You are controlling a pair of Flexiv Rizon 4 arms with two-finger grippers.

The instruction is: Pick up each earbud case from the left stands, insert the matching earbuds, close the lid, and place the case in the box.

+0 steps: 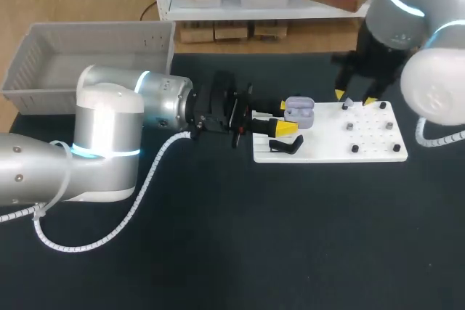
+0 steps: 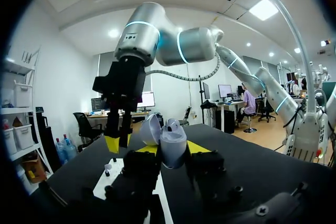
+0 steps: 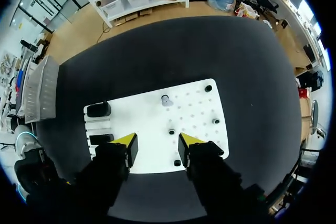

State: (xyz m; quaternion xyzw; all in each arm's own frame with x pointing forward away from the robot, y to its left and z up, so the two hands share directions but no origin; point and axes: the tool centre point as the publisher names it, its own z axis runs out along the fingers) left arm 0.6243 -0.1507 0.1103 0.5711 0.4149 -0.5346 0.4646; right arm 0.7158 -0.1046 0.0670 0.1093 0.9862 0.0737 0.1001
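Head view: L arm enters from frame left. L gripper (image 1: 285, 117) sits at centre, pinching lavender earbud case (image 1: 299, 112) from two sides, lid flipped open. Case is over left end of white board (image 1: 378, 149), mid-right of frame. Black L-shaped piece (image 1: 288, 147) is on the board just below L gripper. R gripper (image 1: 355, 97) hangs over board's upper edge, fingers spread, nothing between them. Grey box (image 1: 43, 56) is upper left, well apart from board.

L wrist view: lavender earbud case (image 2: 172, 148) touches both yellow tips, lid tipped back. R gripper (image 2: 118, 142) is ahead, over the board.

R wrist view: R gripper (image 3: 157, 142) is spread above the board. Dark pegs (image 3: 171, 131) and a pale earbud (image 3: 166, 100) lie ahead of its fingers.
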